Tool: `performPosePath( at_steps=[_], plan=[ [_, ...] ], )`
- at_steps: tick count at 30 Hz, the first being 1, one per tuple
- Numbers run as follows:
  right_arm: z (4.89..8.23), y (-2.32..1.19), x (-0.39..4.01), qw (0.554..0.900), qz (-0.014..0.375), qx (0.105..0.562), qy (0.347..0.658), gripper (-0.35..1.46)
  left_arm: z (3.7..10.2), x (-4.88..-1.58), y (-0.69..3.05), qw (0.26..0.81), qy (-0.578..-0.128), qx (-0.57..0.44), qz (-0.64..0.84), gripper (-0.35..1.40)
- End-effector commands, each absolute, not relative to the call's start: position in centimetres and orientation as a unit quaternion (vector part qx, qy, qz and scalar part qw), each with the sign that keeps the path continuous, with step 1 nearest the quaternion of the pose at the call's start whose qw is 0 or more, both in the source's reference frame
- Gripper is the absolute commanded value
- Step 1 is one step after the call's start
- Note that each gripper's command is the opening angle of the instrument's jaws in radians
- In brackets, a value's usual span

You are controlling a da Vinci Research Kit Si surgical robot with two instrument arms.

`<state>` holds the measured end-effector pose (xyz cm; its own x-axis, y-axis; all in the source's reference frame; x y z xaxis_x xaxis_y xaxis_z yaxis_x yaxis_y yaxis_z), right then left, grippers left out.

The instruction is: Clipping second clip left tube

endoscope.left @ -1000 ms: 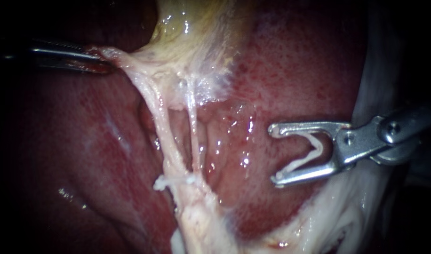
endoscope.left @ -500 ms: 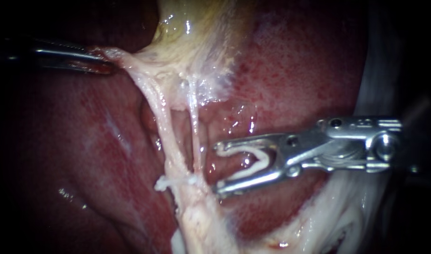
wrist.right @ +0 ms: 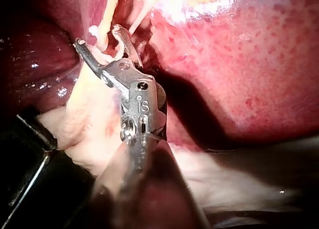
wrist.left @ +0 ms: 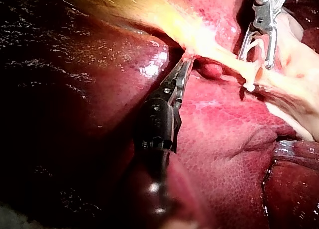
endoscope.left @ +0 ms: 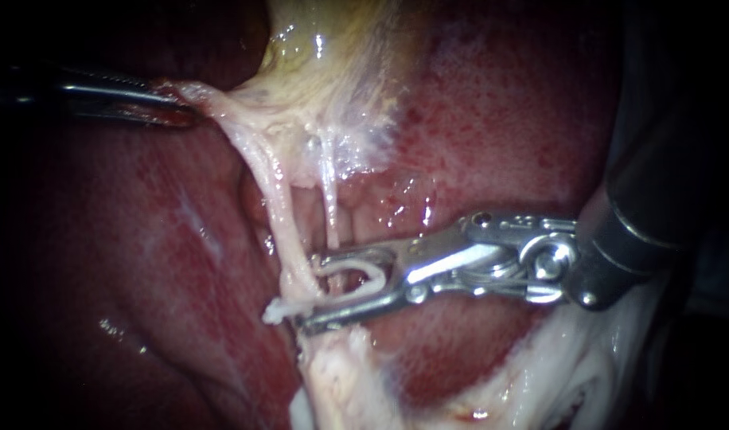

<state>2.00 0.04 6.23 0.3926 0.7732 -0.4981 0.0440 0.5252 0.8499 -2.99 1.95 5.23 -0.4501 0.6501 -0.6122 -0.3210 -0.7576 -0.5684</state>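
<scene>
Clip-placing step. R instrument [endoscope.left: 309,292] at centre frame, hand holding open second clip [endoscope.left: 355,275], tips at left tube [endoscope.left: 273,191], just above first clip [endoscope.left: 278,309]; fully across tube or not, unclear. L instrument [endoscope.left: 169,103], upper left, hand clamped on pale tissue [endoscope.left: 213,99]. Next, prob.: seat across tube, then squeeze shut.

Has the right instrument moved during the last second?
Yes. The right instrument moved left across the liver, from well apart to right beside the white clip on the tube.

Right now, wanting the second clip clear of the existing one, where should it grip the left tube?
The taut stretch of left tube just above the existing clip, crosswise from the right, as the right instrument lies; the tube runs near upright.
</scene>
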Motion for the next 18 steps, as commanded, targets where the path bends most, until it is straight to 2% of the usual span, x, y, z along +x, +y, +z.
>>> performPosePath(
  at_steps=[1,12,18],
  plan=[
    [6.26,0.04,1.98,0.723,0.255,0.416,0.489,0.50,5.24,-2.99,1.95,0.291,-0.189,-0.436,0.831,-0.35],
    [6.45,0.06,1.98,0.720,0.267,0.422,0.482,0.50,5.25,-2.99,1.94,0.291,-0.188,-0.436,0.831,-0.35],
    [6.45,0.07,2.08,0.702,0.285,0.431,0.490,0.50,5.25,-2.99,1.94,0.291,-0.188,-0.436,0.831,-0.35]
  ],
)
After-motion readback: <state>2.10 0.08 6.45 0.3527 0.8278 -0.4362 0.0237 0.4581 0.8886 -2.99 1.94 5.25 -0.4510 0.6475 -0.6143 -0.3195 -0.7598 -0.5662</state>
